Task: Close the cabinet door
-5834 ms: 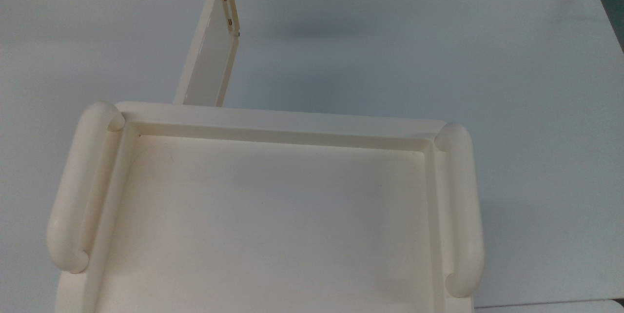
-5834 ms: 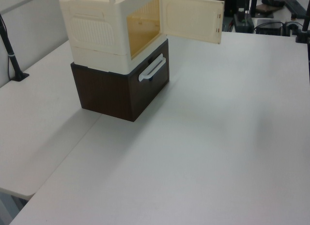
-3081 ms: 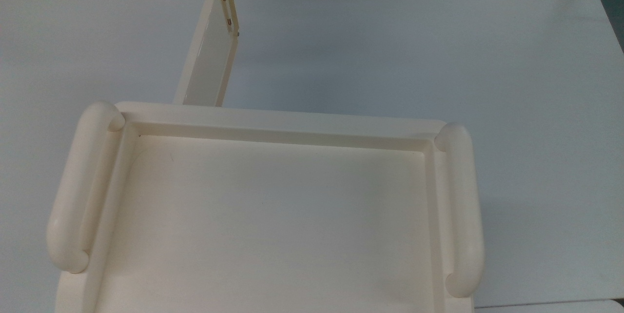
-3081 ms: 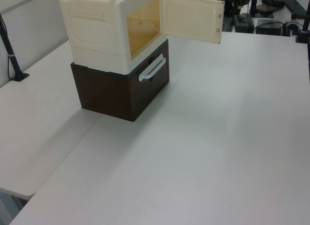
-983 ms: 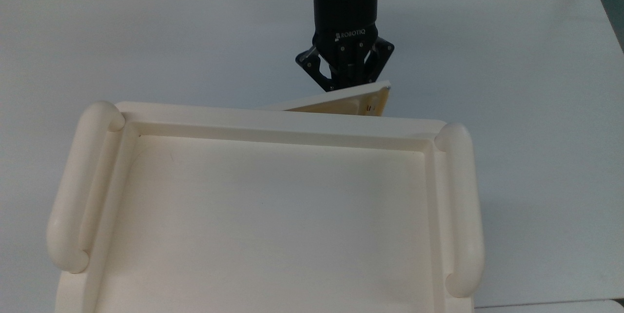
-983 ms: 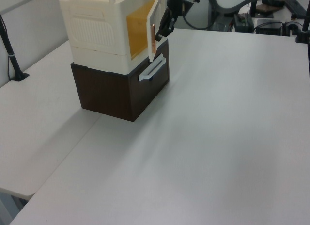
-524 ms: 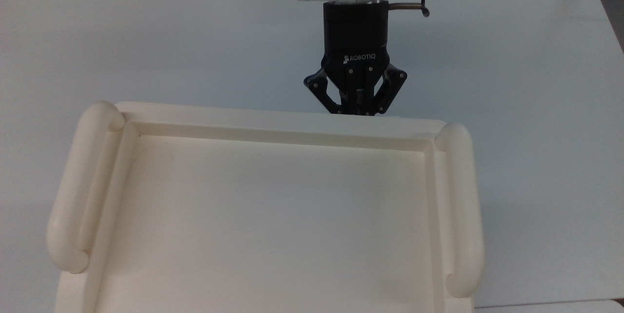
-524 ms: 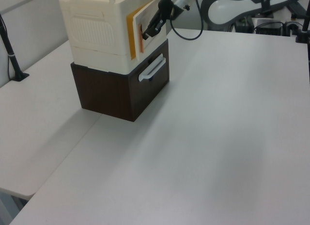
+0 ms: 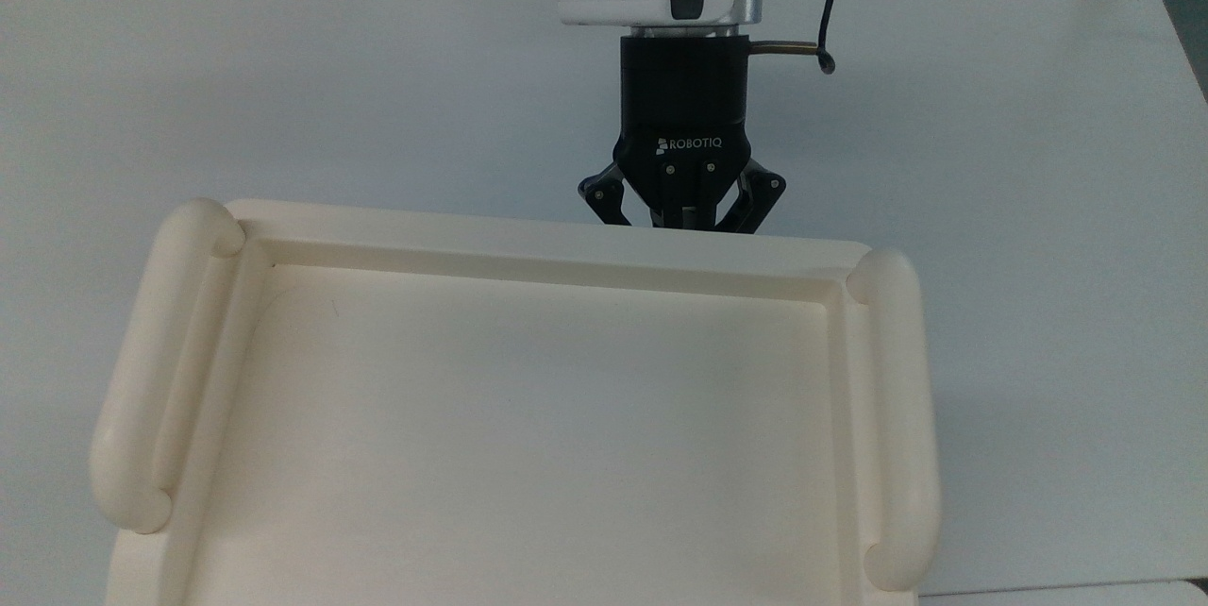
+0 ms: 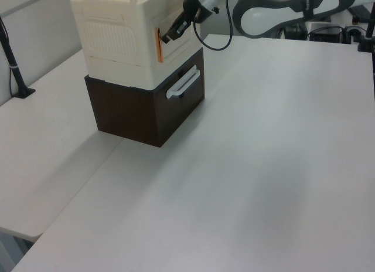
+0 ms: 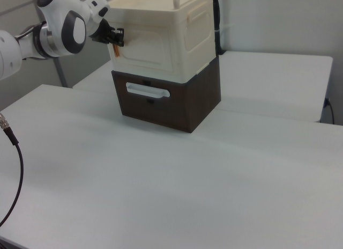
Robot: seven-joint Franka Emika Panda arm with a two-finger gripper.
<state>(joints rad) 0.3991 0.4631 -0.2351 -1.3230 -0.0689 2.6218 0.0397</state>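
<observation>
The cream cabinet (image 10: 117, 34) stands on a dark brown drawer unit (image 10: 140, 111). Its cabinet door (image 11: 155, 45) lies flat against the cabinet's front; in the left view the cabinet door (image 10: 183, 44) shows a thin orange strip at its free edge. My gripper (image 10: 166, 37) is shut and presses its tips against the door near that edge. From the top view, the gripper (image 9: 681, 221) points at the cabinet's front rim (image 9: 528, 243), which hides its fingertips and the door. In the right view the gripper (image 11: 119, 37) touches the door's left edge.
The brown unit has a white drawer handle (image 10: 183, 84) below the door. The cabinet's recessed top carries two thick rounded rails (image 9: 901, 427). A black clamp post (image 10: 14, 67) stands at the left view's left. White tabletop (image 10: 263, 166) spreads around the cabinet.
The door swung from wide open to flat against the cabinet front, with my gripper arriving and pushing behind it. The cabinet shifted slightly in the last half second.
</observation>
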